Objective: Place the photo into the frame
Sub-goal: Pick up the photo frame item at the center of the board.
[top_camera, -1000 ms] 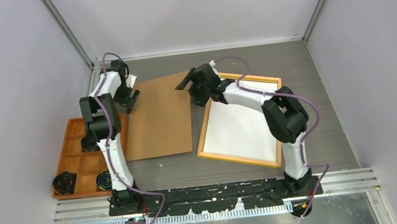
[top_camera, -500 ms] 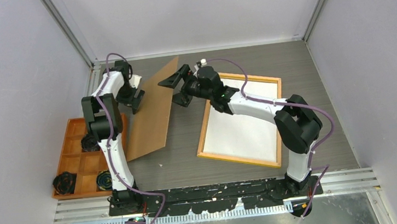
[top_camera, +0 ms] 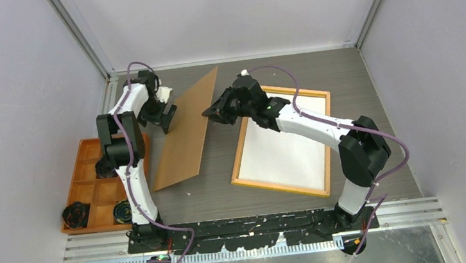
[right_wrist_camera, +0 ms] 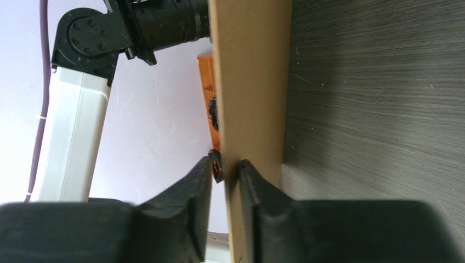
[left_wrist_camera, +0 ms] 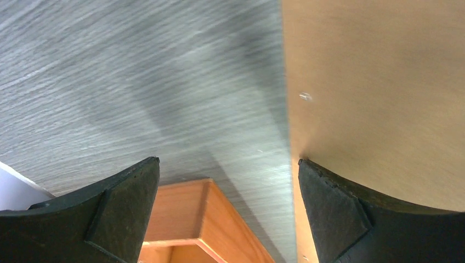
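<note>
The frame [top_camera: 238, 160] lies face down on the right of the table, its light wood edges up. The photo [top_camera: 284, 149] rests inside it, plain white back showing. The brown backing board [top_camera: 186, 136] stands tilted on its long left edge between the two arms. My right gripper [top_camera: 212, 114] is shut on the board's raised right edge, and the board [right_wrist_camera: 249, 82] runs up between its fingers [right_wrist_camera: 226, 161]. My left gripper [top_camera: 166, 117] is open at the board's other side. In the left wrist view, one of that gripper's [left_wrist_camera: 227, 164] fingers rests against the board [left_wrist_camera: 373, 82].
An orange compartment tray [top_camera: 87, 184] sits at the left edge, with black coiled items [top_camera: 76, 214] in its near cells. Its corner [left_wrist_camera: 219, 219] lies just below my left gripper. The left arm [right_wrist_camera: 77, 109] stands close to the left of the board. Grey walls enclose the table.
The backing board has gone from lying flat to standing tilted on its left edge. My right gripper swung left to the board's raised edge and shut on it. The left gripper opened slightly wider.
</note>
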### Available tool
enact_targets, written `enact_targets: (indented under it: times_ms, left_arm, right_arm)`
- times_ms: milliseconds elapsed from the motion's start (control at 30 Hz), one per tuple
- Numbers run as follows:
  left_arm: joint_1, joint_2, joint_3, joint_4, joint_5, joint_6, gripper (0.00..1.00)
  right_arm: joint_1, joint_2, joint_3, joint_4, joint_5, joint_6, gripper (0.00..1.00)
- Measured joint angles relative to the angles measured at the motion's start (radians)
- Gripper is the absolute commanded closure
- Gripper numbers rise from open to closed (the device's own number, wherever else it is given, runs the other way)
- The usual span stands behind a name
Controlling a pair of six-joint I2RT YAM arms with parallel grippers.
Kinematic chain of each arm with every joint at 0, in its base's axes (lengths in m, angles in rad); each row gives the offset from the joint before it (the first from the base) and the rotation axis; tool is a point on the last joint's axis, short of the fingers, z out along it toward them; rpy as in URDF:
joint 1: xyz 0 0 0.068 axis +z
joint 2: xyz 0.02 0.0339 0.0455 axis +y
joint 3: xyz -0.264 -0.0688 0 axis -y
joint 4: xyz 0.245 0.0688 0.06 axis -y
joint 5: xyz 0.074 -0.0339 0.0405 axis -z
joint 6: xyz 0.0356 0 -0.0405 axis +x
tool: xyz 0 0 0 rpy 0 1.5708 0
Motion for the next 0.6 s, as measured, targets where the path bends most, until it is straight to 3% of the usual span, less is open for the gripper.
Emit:
enact_targets:
  times_ms: [133,367,600]
  left_arm:
    - [-0.042,-0.075,-0.027,-0.014,0.036,0.007,0.0]
    - [-0.129,-0.299,-0.006,-0.07,0.134,0.02,0.0]
    - [-0.135,-0.58,0.011,-0.138,0.289,0.072,0.0]
  right_arm:
    - [-0.003,0.002,0.042,-0.082,0.017,-0.037,0.99]
    - [-0.027,0.048,0.099,-0.21,0.04,-0.067,0.99]
    - [-0.062,0.049,0.138,-0.256,0.067,-0.064,0.99]
